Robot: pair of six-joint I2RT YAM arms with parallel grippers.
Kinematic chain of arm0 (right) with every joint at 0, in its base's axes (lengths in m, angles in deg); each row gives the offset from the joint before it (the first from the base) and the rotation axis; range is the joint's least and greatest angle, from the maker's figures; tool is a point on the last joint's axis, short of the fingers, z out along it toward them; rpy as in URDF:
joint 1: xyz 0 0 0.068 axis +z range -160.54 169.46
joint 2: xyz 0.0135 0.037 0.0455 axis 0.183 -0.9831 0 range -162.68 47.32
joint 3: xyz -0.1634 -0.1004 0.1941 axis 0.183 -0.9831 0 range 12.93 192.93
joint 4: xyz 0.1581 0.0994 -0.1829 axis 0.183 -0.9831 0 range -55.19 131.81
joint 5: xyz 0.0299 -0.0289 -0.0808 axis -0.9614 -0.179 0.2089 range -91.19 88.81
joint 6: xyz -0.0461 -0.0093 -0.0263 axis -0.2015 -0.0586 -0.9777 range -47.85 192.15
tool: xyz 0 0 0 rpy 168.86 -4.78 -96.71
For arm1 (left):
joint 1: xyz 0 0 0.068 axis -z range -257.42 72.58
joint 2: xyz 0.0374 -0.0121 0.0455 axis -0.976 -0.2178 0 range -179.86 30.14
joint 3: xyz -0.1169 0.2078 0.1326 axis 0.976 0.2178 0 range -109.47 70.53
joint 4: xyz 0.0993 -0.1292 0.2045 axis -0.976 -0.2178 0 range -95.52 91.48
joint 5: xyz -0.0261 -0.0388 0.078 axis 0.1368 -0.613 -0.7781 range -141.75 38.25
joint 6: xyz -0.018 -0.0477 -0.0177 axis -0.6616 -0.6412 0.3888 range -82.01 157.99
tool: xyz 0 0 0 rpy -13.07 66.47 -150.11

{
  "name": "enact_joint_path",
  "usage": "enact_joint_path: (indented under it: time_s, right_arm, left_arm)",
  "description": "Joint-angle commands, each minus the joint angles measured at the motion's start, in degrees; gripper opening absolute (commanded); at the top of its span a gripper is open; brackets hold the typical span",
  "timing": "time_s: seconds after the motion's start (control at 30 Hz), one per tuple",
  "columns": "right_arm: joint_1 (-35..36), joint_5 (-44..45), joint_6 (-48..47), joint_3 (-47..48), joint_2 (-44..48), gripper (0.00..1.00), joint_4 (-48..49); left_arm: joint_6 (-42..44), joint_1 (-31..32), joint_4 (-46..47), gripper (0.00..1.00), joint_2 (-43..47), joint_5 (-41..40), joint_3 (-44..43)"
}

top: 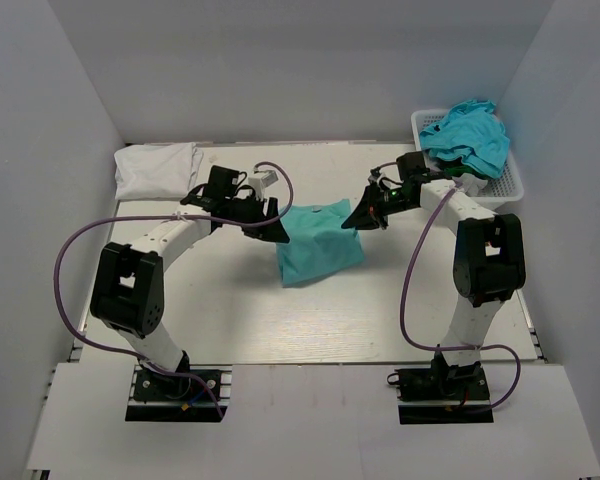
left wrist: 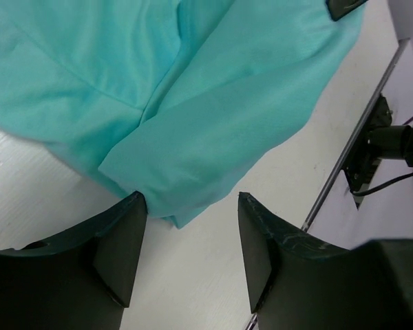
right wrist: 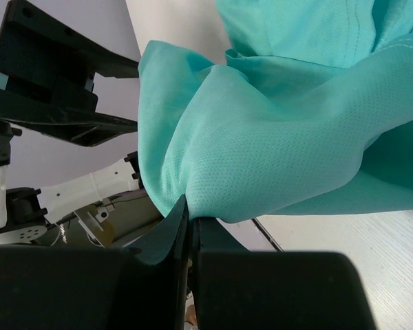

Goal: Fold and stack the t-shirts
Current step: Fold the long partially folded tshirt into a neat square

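Way left of the basket [top: 510, 185], a white t-shirt [top: 158, 168] sits folded at the table's [top: 280, 330] back corner. The left arm [top: 180, 235] is bent, reaching toward the basket side. Its left fingers [left wrist: 117, 240] are spread apart, with a corner of the mint-green t-shirt [top: 320, 245] lying loose between them. That shirt's mid-table, left of the basket and nearer, long axis roughly far-to-near, a bit skewed. The right arm [top: 450, 205] crooks away from the basket, right fingers [right wrist: 158, 247] clamped on the shirt's raised edge. Turquoise t-shirts [top: 467, 135] are heaped in the basket.
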Motion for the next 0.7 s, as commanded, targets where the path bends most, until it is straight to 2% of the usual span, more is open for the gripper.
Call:
enact_joint_path:
  time_s: [0.0, 0.13, 0.23, 0.3, 0.33, 0.4, 0.43, 0.5, 0.67]
  right_arm:
    - [-0.13, -2.24, 0.15, -0.32, 2.63, 0.00, 1.35]
    - [-0.04, -2.15, -0.03, -0.14, 2.80, 0.00, 1.43]
    - [-0.13, -2.41, -0.03, -0.40, 2.98, 0.00, 1.52]
    - [-0.13, -2.32, 0.14, -0.67, 2.98, 0.00, 1.52]
    - [-0.21, -2.41, 0.15, -0.49, 3.07, 0.00, 1.78]
    - [0.05, -2.41, 0.15, -0.67, 3.07, 0.00, 1.87]
    - [-0.12, -2.50, 0.15, -0.67, 3.15, 0.00, 1.96]
    - [-0.13, -2.50, 0.15, -0.67, 3.33, 0.00, 2.14]
    - [-0.21, -1.45, 0.23, 0.73, 3.94, 0.00, 2.49]
  left_arm:
    - [-0.49, 0.51, 4.45, 0.64, 2.10, 5.92, 1.41]
    - [0.21, 0.51, 1.74, 0.63, 0.61, 5.93, 0.71]
    - [0.74, 0.51, -0.20, 0.59, 0.08, 2.51, 0.71]
    - [0.74, 0.51, 0.32, 0.52, 0.08, 2.50, 0.71]
    - [0.74, 0.51, 0.32, 0.42, 0.60, 2.50, 0.71]
    - [0.04, 0.51, 0.93, 0.31, 0.60, 2.50, 0.71]
    - [0.03, 0.51, 0.94, 0.16, 0.60, 1.89, 0.71]
    - [-1.28, 0.51, 1.63, 0.00, 1.65, 0.67, 1.24]
    - [-6.55, 0.51, 4.62, 0.00, 5.60, -2.68, 1.76]
